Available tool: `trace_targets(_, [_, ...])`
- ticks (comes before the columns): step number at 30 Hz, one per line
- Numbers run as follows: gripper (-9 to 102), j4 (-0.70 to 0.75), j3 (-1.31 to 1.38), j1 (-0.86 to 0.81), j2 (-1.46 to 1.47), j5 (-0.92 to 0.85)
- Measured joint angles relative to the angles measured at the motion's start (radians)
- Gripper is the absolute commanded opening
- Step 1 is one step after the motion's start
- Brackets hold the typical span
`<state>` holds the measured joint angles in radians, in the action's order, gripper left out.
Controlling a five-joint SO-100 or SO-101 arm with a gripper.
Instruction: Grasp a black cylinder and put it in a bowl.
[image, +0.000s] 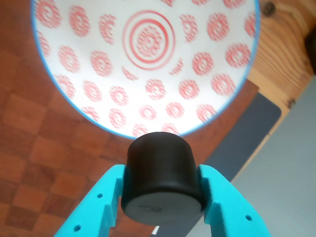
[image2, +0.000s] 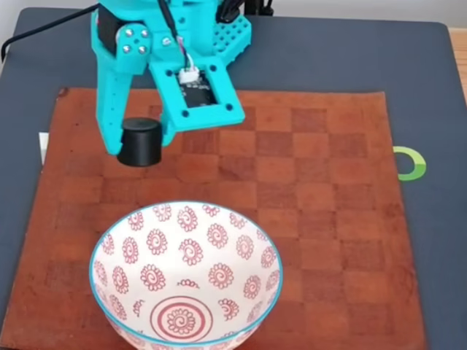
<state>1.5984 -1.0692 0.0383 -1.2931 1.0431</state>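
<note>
Black cylinder [image: 162, 185], turquoise pincer [image: 163, 207], white bowl [image2: 109, 251] with red spirals, blue rim, brown checkered mat [image2: 321, 219].

A brown checkered mat [image2: 314, 219], seemingly of leather, was laid over a dark grey pad [image2: 343, 58] that was spread across the tabletop. In the fixed view, a green and white ring mark [image2: 411, 163] was seen on the pad at the mat's right edge. A strip of light wood [image2: 460, 51] was glimpsed at the far right. In the wrist view, knotted pale wood [image: 284, 54] was shown beside a pale grey surface [image: 291, 168], possibly the floor. Soft, even light was cast throughout.
</note>
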Motion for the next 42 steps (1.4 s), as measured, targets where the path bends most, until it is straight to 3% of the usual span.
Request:
trace_targets(14, [14,0.002,0.330,0.067,0.261,0.000])
trace_targets(22, [14,-0.009,0.364,0.067,0.310,0.000])
trace_targets(32, [27,-0.011,0.364,0.067,0.344,0.000])
trace_targets(38, [25,-0.011,0.364,0.057,0.351,0.000])
trace_targets(42, [15,0.012,0.364,0.020,0.351,0.000])
